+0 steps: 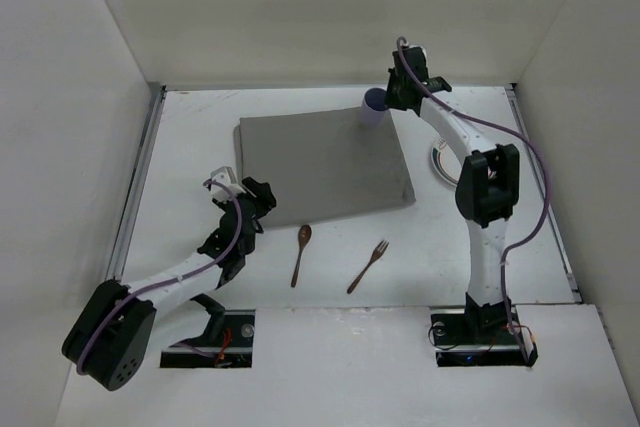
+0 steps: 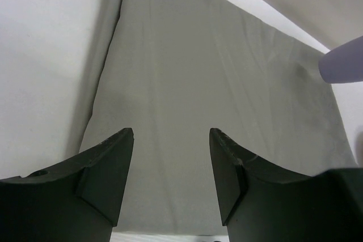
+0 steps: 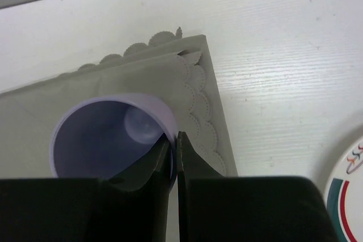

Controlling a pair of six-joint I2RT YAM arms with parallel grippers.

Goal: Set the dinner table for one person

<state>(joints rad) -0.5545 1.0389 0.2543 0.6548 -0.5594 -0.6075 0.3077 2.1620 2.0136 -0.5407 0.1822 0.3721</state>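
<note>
The white dinner table [image 1: 200, 137] carries a grey cloth mat [image 1: 320, 162]. My right gripper [image 1: 393, 97] is shut on the rim of a lavender cup [image 1: 373, 106] at the mat's far right corner; one finger is inside the cup [image 3: 108, 145], the other outside, with the gripper [image 3: 174, 140] pinching the wall. My left gripper [image 1: 255, 197] is open and empty at the mat's near left corner; in the left wrist view it [image 2: 171, 140] faces across the mat [image 2: 215, 100]. A wooden spoon [image 1: 301, 254] and a wooden fork [image 1: 367, 266] lie in front of the mat.
A white plate with a coloured rim [image 1: 441, 162] lies right of the mat, partly hidden by my right arm; its edge shows in the right wrist view [image 3: 347, 191]. White walls enclose the table on three sides.
</note>
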